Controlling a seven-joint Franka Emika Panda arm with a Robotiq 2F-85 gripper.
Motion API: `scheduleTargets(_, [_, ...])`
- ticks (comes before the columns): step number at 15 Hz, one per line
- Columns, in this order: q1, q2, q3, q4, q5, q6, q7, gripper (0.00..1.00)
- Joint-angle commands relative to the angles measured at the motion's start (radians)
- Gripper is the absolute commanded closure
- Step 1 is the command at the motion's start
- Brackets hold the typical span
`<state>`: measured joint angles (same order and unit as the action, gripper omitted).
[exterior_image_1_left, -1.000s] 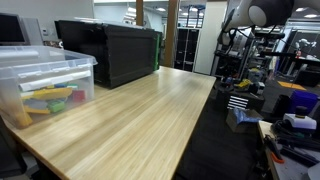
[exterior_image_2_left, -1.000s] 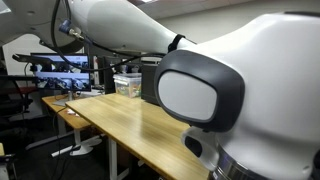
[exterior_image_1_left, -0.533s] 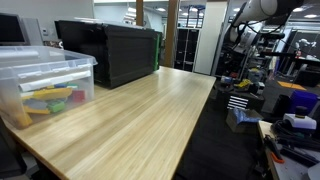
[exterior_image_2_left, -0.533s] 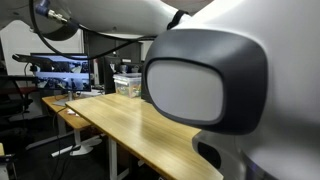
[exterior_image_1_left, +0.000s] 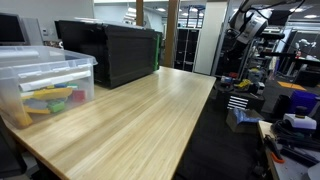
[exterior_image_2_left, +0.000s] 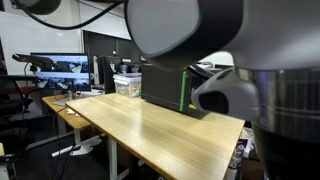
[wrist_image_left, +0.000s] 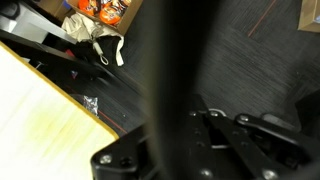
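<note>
In the wrist view my gripper (wrist_image_left: 208, 115) is black and shut, its fingers pressed together with nothing between them. It hangs over dark carpet beyond the edge of the wooden table (wrist_image_left: 40, 125). A blurred dark vertical bar (wrist_image_left: 165, 60) crosses right in front of the camera. In an exterior view my arm (exterior_image_1_left: 250, 20) is high at the far right, off the side of the table (exterior_image_1_left: 130, 120). In an exterior view the arm's large white and grey joints (exterior_image_2_left: 180, 30) fill the top and right.
A clear plastic bin (exterior_image_1_left: 45, 85) with coloured items sits on the table's left end, also seen as the bin (exterior_image_2_left: 125, 84). A large black box (exterior_image_1_left: 115, 50) stands at the back. Shelves and equipment (exterior_image_1_left: 285, 95) crowd the right. Orange packets (wrist_image_left: 100, 10) lie in an open cardboard box.
The arm has swung: near the one camera its joints moved up and aside, uncovering the black box. In the other view it turned at the top right. The gripper stayed shut.
</note>
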<state>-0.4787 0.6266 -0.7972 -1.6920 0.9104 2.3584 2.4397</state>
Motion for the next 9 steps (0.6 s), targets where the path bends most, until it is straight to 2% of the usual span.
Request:
scheduleTargets(1, [-0.022,-0.185,0.068,-0.107,-0.022,0.060,-0.146,1.00])
scheduleTargets(3, [-0.022,-0.271,0.081,-0.152,-0.018,0.077,-0.234,1.00])
scheduleTargets(6, [0.015,-0.425,0.077,-0.247,-0.058,0.140,-0.396,1.00])
scheduleTargets(8, [0.072,-0.637,0.092,-0.400,-0.217,0.271,-0.506,1.00])
scheduleTargets(9, [0.086,-0.660,0.105,-0.441,-0.308,0.338,-0.504,1.00])
